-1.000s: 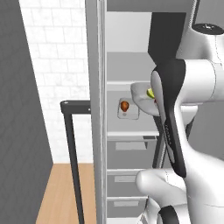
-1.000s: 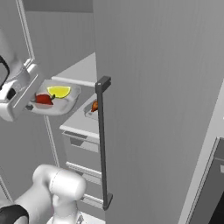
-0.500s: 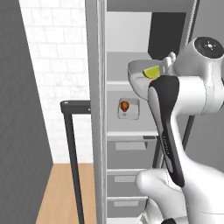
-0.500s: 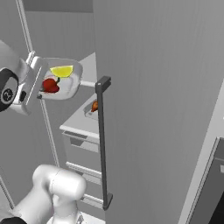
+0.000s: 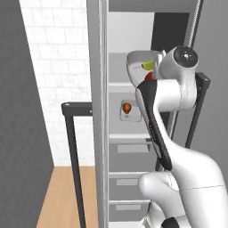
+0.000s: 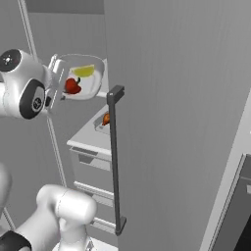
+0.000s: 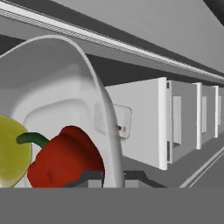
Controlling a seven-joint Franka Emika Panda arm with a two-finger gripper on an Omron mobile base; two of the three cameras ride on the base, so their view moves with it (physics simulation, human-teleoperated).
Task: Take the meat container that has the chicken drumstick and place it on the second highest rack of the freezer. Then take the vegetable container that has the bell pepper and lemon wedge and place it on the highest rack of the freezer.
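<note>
The tool (image 6: 58, 84) pinches the rim of the vegetable container (image 6: 87, 81), held up by the top rack (image 5: 119, 84). It looks light, stiff and slick; pepper (image 6: 72, 86) and lemon (image 6: 84, 71) could slide if tipped

- You see a glossy red bell pepper (image 7: 65, 159) with a green stem.
- Beside it, the lemon wedge (image 7: 11, 153) is pale yellow-green.
- Their container (image 6: 93, 83) is translucent white.
- The chicken drumstick (image 5: 127, 107) looks orange-brown.
- The freezer (image 6: 176, 98) is plain grey, its bar handle (image 6: 114, 157) black.
- The wall tiles (image 5: 58, 67) are white; the floor (image 5: 60, 198) is light wood.
</note>
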